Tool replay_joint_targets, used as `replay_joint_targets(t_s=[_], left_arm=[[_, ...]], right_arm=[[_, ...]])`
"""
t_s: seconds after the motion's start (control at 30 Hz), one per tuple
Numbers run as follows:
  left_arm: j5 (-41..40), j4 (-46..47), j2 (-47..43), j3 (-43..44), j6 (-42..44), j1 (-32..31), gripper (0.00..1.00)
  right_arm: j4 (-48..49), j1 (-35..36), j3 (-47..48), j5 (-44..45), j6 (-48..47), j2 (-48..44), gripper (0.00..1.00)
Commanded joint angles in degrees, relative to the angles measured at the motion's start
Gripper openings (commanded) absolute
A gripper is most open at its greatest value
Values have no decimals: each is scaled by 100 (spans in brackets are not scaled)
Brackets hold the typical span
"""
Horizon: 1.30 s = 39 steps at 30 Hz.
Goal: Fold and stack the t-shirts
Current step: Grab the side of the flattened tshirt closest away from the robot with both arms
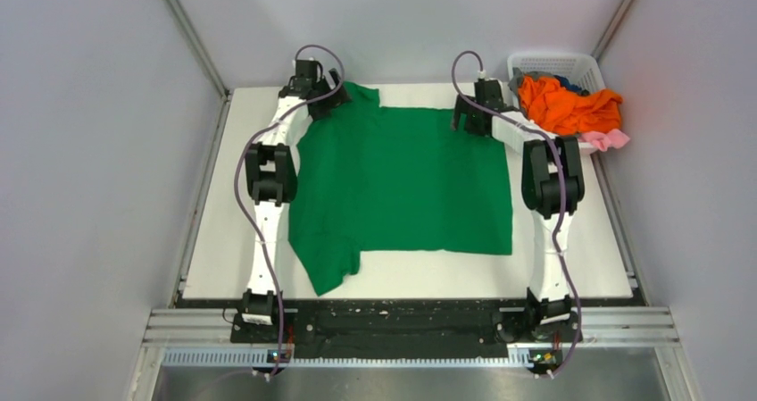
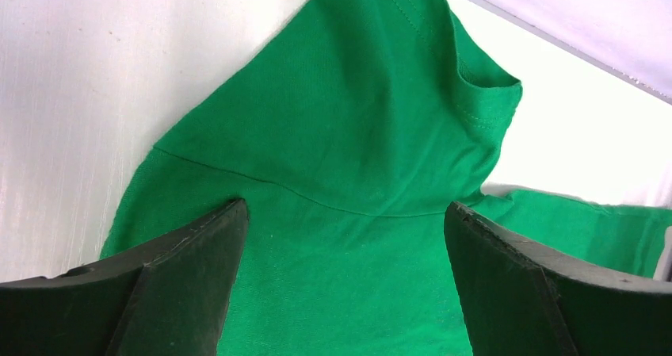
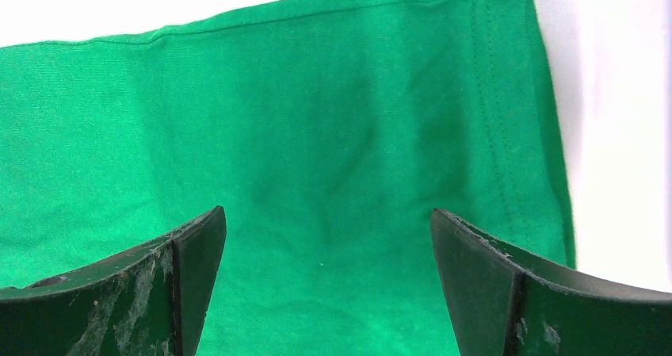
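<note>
The green t-shirt [image 1: 402, 187] lies spread flat on the white table [image 1: 580, 267] between the two arms. Its long axis runs left to right. Both sleeves are on the left side, the far sleeve [image 2: 396, 86] by the left arm's wrist and the near sleeve [image 1: 326, 271] trailing toward the table's front edge. The stitched bottom hem [image 3: 507, 134] forms the right-hand edge. The left gripper [image 2: 345, 213] hangs over the far-left corner with its jaws spread wide and nothing between them. The shoulder seam and the far sleeve lie directly ahead of its fingers. The right gripper [image 3: 329, 217] is likewise wide open and empty, over the far-right corner, with the far edge ahead of it and the hem just to its right. Each arm is therefore the nearer one to its own far corner. The pictures do not settle whether either set of fingertips touches the cloth. In the inspector's judgement, a fold that draws the far edge toward the near edge would call for both jaws to come down and pinch at these two corners. The white lattice basket [image 1: 558, 62] stands at the far-right corner of the table, just beyond the right arm. It holds an orange t-shirt [image 1: 567, 106] heaped on top, a pink piece [image 1: 607, 139] hanging over its near rim, and grey and blue cloth [image 1: 544, 79] behind.
</note>
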Motion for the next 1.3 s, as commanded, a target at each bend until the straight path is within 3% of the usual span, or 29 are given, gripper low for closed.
replay_joint_targets(t_s=[0.0, 0.13, 0.3, 0.4, 0.53, 0.67, 0.77, 0.93, 1.1, 1.27], left_arm=[[124, 25, -530, 5, 95, 46, 99], [160, -105, -1993, -1135, 298, -49, 99], [-791, -3, -4540, -4450, 241, -495, 99], [-1314, 237, -6124, -6443, -148, -905, 99], [-2233, -73, -8058, -8545, -844, -1744, 99], [-2641, -1291, -9453, -9885, -1916, -2323, 97], [-2410, -1819, -10359, -10658, -2666, -2692, 93], [-1930, -1983, -10980, -11465, -3482, -3376, 84], [-2120, -2589, -10557, -11386, -3726, -3673, 65], [-1847, -1965, -10146, -11551, -3484, -3693, 50]], right_arm=[[-528, -36, 435, 110, -207, -356, 99], [-592, -10, -330, 198, -59, -1501, 99], [-493, 97, -2424, 258, 356, -3468, 99], [-371, 96, -3820, 298, 698, -4529, 99], [-288, 75, -4950, 390, 988, -5675, 99], [-314, 36, -5504, 416, 993, -6410, 99], [-324, 23, -5678, 469, 1049, -6689, 99], [-390, 23, -5680, 382, 1060, -6671, 99], [-504, 22, -5660, 513, 1044, -6577, 99], [-508, 24, -5660, 515, 1025, -6533, 99]])
